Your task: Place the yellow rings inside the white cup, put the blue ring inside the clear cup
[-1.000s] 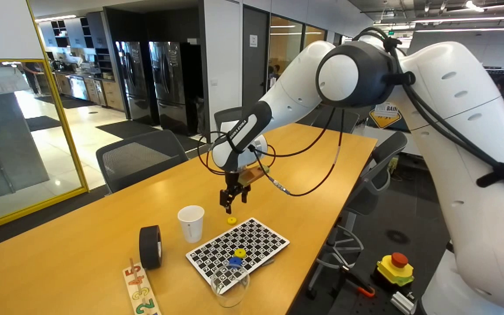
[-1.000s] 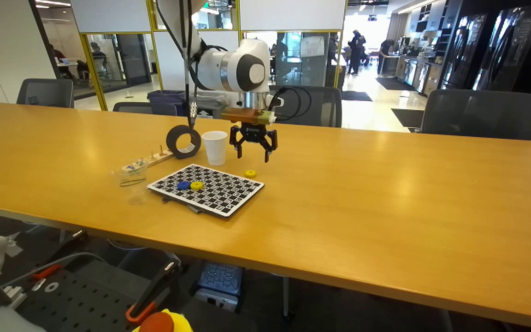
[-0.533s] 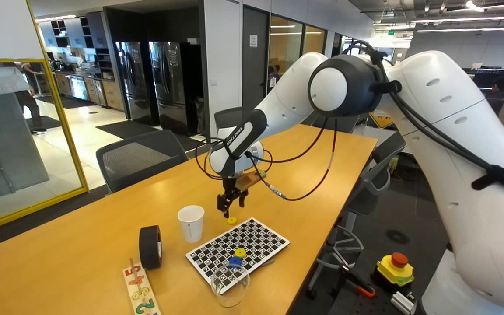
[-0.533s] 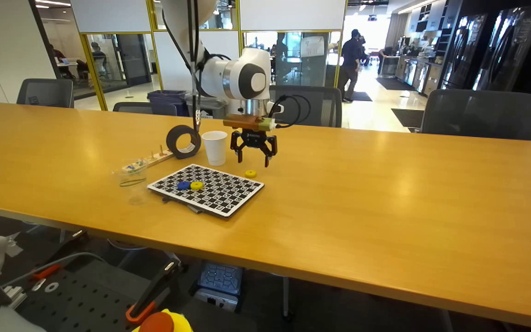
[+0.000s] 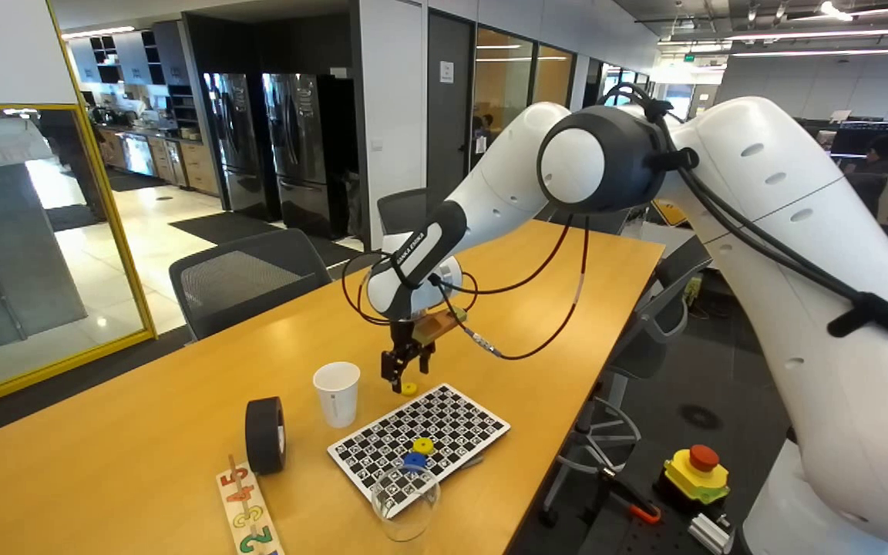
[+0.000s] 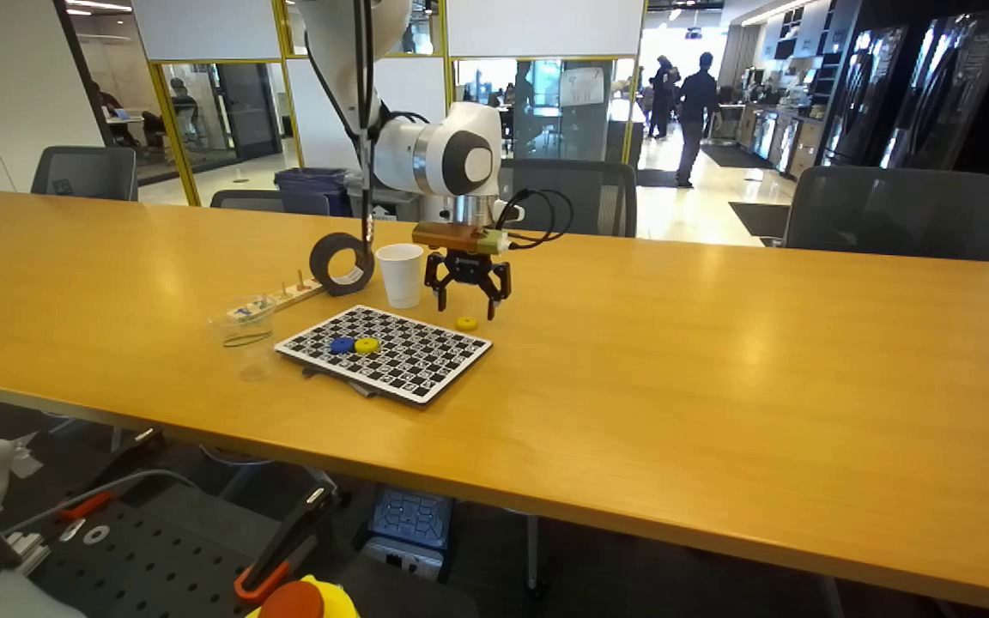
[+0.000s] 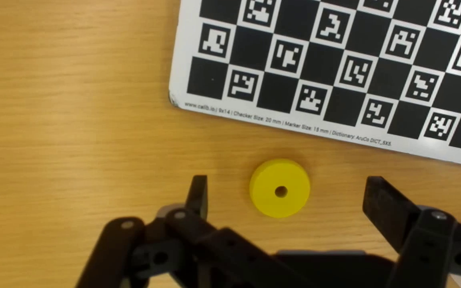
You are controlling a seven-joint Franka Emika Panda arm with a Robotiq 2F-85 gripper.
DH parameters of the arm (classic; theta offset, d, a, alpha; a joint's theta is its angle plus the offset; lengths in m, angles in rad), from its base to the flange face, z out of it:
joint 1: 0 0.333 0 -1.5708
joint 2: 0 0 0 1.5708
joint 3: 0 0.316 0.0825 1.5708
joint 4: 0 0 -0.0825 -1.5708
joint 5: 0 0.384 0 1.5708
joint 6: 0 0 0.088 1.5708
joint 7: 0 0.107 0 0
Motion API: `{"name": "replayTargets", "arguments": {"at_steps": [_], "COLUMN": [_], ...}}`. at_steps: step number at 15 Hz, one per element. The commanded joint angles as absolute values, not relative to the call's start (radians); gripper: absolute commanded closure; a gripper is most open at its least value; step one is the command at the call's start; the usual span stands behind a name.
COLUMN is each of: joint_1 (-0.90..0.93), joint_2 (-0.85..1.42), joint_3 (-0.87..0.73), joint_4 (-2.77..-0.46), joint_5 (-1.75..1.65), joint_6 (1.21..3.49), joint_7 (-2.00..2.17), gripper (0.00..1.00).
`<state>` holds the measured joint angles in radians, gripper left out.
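Note:
One yellow ring (image 7: 280,206) lies flat on the table beside the board; it also shows in both exterior views (image 5: 409,389) (image 6: 466,324). My gripper (image 7: 287,179) is open and empty above it, fingers on either side and apart from it; both exterior views show the gripper too (image 5: 410,380) (image 6: 466,312). A second yellow ring (image 5: 423,445) (image 6: 367,345) and the blue ring (image 5: 415,460) (image 6: 342,345) lie side by side on the checkered board. The white cup (image 5: 338,397) (image 6: 401,276) stands upright near the gripper. The clear cup (image 5: 407,528) (image 6: 247,352) is by the board's corner near the blue ring.
The checkered board (image 5: 482,430) (image 6: 426,360) (image 7: 274,92) lies flat close to the table ring. A black cylinder (image 5: 261,435) (image 6: 323,257) stands on edge beside the white cup. A wooden strip with numbers and pegs (image 5: 247,509) (image 6: 297,294) lies behind the clear cup.
My gripper has come down toward the yellow ring on the table and stays open. The rings, cups and board have not moved. A person walks in the background.

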<state>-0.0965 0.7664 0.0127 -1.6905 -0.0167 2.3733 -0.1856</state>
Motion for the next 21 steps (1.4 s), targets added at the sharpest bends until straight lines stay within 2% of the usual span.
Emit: {"name": "replayTargets", "arguments": {"at_steps": [1, 8, 9, 10, 11, 12, 17, 21], "joint_1": [-0.104, -0.113, -0.113, -0.114, -0.115, -0.117, -0.113, -0.1], "joint_2": [0.801, 0.828, 0.83, 0.831, 0.832, 0.832, 0.821, 0.754], "joint_3": [0.03, 0.031, 0.029, 0.029, 0.029, 0.029, 0.019, 0.006], "joint_4": [-1.637, -1.61, -1.61, -1.609, -1.608, -1.608, -1.616, -1.667], "joint_5": [0.001, 0.003, 0.0, 0.0, 0.001, 0.002, 0.002, 0.006], "joint_6": [2.361, 2.364, 2.372, 2.373, 2.374, 2.374, 2.371, 2.378], "joint_7": [-0.195, -0.194, -0.194, -0.193, -0.193, -0.193, -0.163, -0.096], "gripper": [0.0, 0.0, 0.25, 0.27, 0.34, 0.44, 0.82, 0.81]}}
